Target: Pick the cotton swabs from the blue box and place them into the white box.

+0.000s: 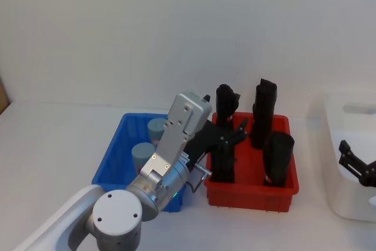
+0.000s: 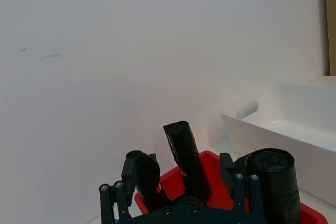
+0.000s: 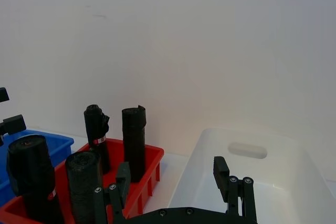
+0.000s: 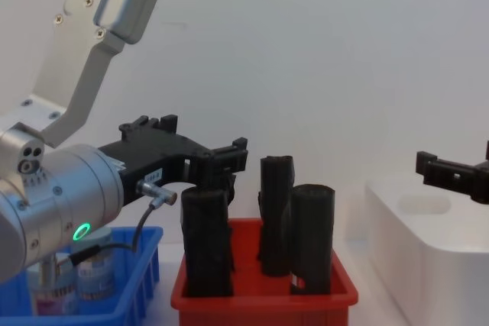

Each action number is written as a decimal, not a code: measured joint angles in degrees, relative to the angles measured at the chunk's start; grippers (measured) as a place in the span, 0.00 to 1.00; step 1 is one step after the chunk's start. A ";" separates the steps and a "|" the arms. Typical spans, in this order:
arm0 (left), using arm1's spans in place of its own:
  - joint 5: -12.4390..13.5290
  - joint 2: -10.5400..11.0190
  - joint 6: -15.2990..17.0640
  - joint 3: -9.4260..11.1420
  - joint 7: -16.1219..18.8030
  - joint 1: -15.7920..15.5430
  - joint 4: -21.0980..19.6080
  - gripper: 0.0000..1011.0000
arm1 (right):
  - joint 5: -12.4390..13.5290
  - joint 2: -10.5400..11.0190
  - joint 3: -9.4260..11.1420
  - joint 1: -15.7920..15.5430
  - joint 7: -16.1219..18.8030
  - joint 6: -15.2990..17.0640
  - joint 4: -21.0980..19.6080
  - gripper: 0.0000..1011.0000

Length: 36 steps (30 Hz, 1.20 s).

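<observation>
Two cotton swabs jars (image 1: 143,153) with grey-blue lids stand in the blue box (image 1: 108,160) at the left; in the chest view both jars show over the box rim. My left gripper (image 1: 238,132) hangs open and empty above the near left part of the red bin, past the blue box; it shows in the chest view (image 4: 221,159) and the left wrist view (image 2: 178,192). The white box (image 1: 346,204) stands at the far right. My right gripper (image 1: 351,158) hovers open and empty over it, its fingers (image 3: 231,181) apart above the white box (image 3: 252,171).
A red bin (image 1: 252,195) with several upright black rolls (image 1: 265,110) sits between the blue and white boxes. The rolls (image 4: 206,238) rise close under my left gripper. A white wall stands behind the table.
</observation>
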 joint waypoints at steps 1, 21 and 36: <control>0.00 0.00 0.00 0.00 0.00 0.00 0.00 0.99 | 0.00 0.00 0.00 0.00 0.00 0.00 0.00 0.99; 0.00 0.00 0.00 0.00 0.00 0.00 0.00 0.99 | 0.00 0.00 0.00 0.00 0.00 0.00 0.00 0.99; 0.00 0.00 0.00 0.00 0.00 0.00 0.00 0.99 | 0.09 -0.22 0.00 0.88 1.60 0.87 0.58 0.99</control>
